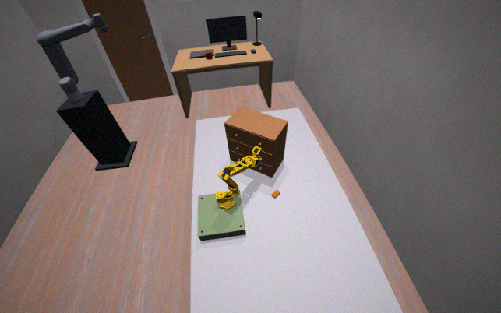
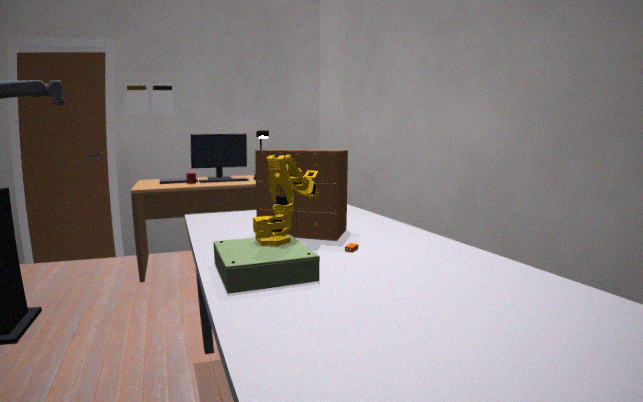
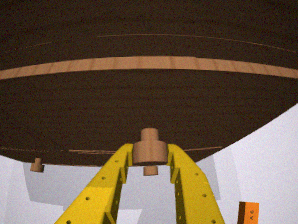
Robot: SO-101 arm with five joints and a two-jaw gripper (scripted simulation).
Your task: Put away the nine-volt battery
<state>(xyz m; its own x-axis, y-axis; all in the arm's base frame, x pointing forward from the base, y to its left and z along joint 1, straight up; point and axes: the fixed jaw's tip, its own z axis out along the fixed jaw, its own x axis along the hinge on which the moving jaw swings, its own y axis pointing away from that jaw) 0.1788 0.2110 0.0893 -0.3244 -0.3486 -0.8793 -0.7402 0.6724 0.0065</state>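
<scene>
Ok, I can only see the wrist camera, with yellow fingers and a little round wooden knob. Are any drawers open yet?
Observer: No. From the top view the brown wooden chest of drawers shows six fronts, all flush and shut.
Operator: Where's that orange thing on my right?
Observer: The small orange nine-volt battery lies flat on the white table, apart from the chest, off its front corner.
Operator: Where does my arm start?
Observer: The yellow arm stands on a green base block and reaches up to the chest front, its gripper shut on the small round wooden knob.
</scene>
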